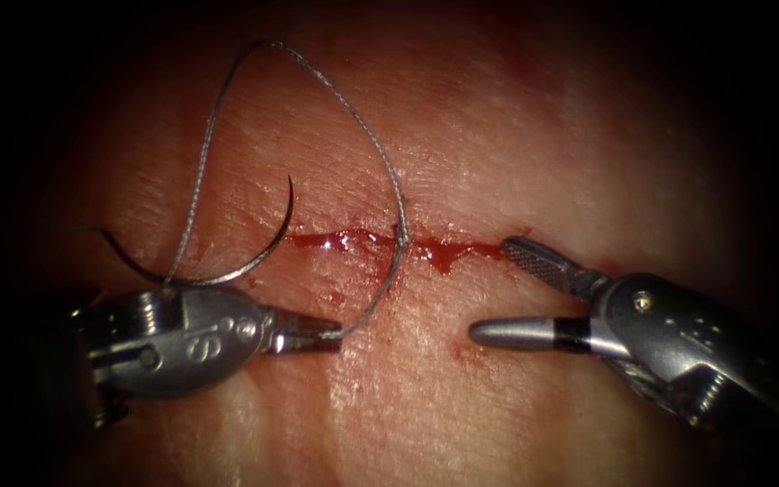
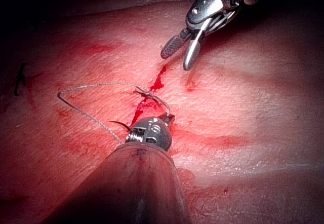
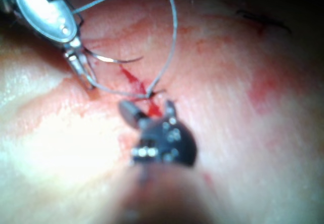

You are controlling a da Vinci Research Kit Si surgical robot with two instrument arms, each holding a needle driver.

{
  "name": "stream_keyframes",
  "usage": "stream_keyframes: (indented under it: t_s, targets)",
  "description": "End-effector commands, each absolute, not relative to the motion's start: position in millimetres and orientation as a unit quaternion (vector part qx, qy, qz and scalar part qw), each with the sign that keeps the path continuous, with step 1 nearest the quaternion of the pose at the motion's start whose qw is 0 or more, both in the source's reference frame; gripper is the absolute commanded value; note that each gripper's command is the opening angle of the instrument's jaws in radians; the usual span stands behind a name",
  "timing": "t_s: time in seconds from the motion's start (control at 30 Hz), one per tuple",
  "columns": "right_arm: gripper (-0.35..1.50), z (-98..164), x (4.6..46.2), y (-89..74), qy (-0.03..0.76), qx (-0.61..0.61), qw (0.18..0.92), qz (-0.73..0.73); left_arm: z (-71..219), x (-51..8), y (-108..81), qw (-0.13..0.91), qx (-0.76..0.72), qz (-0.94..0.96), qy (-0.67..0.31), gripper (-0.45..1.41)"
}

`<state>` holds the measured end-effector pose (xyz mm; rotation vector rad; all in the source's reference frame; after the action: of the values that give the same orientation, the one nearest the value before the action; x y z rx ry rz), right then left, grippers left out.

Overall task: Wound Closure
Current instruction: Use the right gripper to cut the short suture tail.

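The cut (image 1: 362,240) runs across the tissue (image 1: 516,135) with red fluid (image 1: 444,254) in it. Grey thread (image 1: 353,108) comes out of the cut, loops high and falls back to the curved needle (image 1: 259,257). The needle lies free on the tissue at the cut's left end, its point upward, held by neither tool. My left tool (image 1: 334,334) is shut on the thread (image 2: 76,107) just below the cut. My right tool (image 1: 490,289) stands open at the cut's right end and holds nothing. In the right wrist view, my right tool (image 3: 149,107) hangs over the cut, near the needle (image 3: 116,60).
A red spot (image 1: 462,352) marks the tissue below the cut, near the right tool's lower jaw. A short dark bit of thread (image 2: 20,79) sits in the tissue well away from the cut. In the left wrist view the right tool (image 2: 176,59) hangs open beyond the cut.
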<state>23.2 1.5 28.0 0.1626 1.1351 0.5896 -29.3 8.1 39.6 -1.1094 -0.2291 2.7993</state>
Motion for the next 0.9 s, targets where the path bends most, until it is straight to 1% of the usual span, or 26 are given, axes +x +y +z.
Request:
stream_keyframes:
  t_s: [0.03,0.2,0.37,0.57,0.9]
  targets:
    - [1.43,28.0,24.3,2.0,0.529,0.071,0.807,0.252,40.0,-29.8,8.7,0.060,-0.370,0.925,-0.071,-0.45]
    - [1.43,27.2,26.7,1.8,0.538,0.051,0.819,0.191,39.3,-29.7,9.8,0.063,-0.373,0.923,-0.065,-0.45]
    - [1.45,27.4,29.7,2.3,0.528,0.005,0.837,0.143,39.0,-30.0,10.7,0.058,-0.375,0.923,-0.064,-0.45]
    - [1.46,27.9,30.5,3.3,0.511,-0.039,0.849,0.129,38.9,-29.9,11.0,0.058,-0.375,0.923,-0.065,-0.45]
    - [1.46,29.4,32.6,3.2,0.511,-0.047,0.852,0.103,39.2,-30.4,11.7,0.061,-0.374,0.923,-0.066,-0.45]
